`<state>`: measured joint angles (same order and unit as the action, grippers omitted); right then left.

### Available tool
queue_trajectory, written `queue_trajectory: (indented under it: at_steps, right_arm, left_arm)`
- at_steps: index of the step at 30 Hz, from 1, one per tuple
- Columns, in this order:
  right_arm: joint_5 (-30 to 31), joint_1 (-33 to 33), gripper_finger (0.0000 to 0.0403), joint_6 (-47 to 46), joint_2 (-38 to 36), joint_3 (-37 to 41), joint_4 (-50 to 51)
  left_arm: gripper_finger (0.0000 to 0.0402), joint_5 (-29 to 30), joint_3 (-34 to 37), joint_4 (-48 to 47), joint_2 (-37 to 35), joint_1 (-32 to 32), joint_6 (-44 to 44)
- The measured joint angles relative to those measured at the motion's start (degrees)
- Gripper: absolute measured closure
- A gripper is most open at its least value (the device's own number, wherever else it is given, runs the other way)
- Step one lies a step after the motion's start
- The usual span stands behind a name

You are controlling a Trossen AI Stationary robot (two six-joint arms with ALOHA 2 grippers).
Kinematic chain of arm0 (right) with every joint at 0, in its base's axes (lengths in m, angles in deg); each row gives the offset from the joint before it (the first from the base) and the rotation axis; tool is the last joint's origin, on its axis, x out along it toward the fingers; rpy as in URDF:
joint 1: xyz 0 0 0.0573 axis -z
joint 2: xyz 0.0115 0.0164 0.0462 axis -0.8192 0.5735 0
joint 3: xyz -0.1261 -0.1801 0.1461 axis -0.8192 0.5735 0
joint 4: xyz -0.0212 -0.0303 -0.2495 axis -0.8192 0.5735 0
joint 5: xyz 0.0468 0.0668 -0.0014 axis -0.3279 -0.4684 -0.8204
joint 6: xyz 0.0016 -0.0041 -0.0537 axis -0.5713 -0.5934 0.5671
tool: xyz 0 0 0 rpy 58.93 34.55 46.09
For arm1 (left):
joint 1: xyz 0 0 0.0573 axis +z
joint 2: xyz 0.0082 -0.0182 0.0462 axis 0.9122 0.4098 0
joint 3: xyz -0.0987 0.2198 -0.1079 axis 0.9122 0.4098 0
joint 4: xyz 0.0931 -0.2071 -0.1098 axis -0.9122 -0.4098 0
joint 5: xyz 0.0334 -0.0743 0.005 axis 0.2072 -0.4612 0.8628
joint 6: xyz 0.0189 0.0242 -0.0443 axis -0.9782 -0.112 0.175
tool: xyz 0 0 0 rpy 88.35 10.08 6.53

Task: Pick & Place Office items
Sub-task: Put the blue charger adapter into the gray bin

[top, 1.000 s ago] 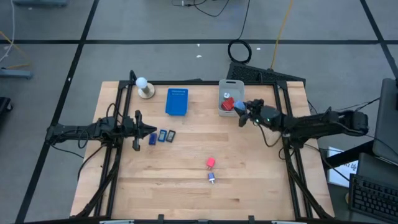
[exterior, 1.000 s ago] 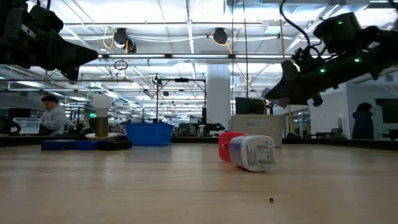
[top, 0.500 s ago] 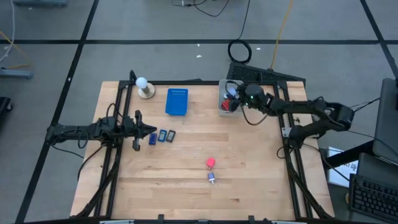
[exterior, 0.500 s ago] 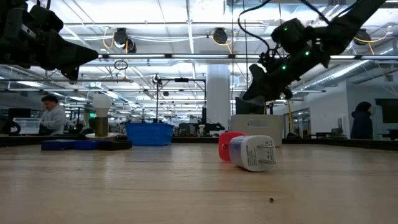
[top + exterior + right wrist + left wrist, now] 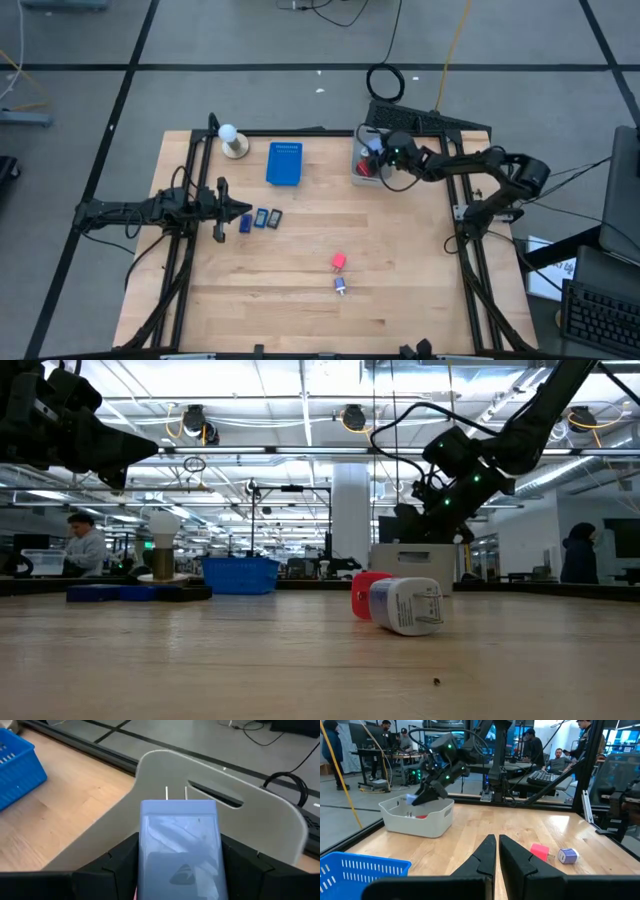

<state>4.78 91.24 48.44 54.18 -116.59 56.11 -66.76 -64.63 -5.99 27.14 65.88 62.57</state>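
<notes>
My right gripper (image 5: 380, 160) hangs over the grey bin (image 5: 362, 140) at the table's far right, shut on a light-blue plug adapter (image 5: 179, 845) with two metal prongs. A red piece (image 5: 421, 816) lies in the bin. A red block (image 5: 339, 262) and a small blue-and-white plug (image 5: 341, 286) lie on the table's middle near part. Three small dark-blue and grey rectangles (image 5: 262, 218) lie flat beside my left gripper (image 5: 222, 210), which is shut and waits at the table's left. My right gripper pinches the light-blue adapter by its two long sides (image 5: 147, 850), one dark finger (image 5: 117, 862) on each side. The prongs (image 5: 176, 793) point away from the wrist, toward the bin's handle wall. The adapter is lifted clear, above the bin's opening.
A blue basket (image 5: 284, 164) stands at the table's far middle, and a white ball on a round base (image 5: 232, 141) stands to its left. Black frame bars (image 5: 460, 190) run along the right edge. People sit at desks beyond the table.
My right gripper has carried the light-blue adapter toward the table's far edge and left, from beside the bin to above it, and has come lower. The left arm and the pieces on the table have stayed put.
</notes>
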Motion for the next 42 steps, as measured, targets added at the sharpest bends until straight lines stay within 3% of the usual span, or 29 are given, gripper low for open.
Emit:
queue_trajectory:
  at_steps: [13, 25, 42]
  right_arm:
    - [-0.4, -1.1, 0.0188, 2.8, 0.0, -0.2, 1.2]
    - [-0.2, 0.5, 0.0188, 5.4, 0.0, -12.8, 19.0]
    - [3.0, 2.3, 0.0188, 6.5, 4.9, -13.8, 21.4]
  left_arm:
    - [0.0380, 0.0, 0.0, 0.0, 0.0, 0.0, 0.0]
    - [0.0380, 0.0, 0.0, 0.0, 0.0, 0.0, 0.0]
    - [0.0380, 0.0, 0.0, 0.0, 0.0, 0.0, 0.0]
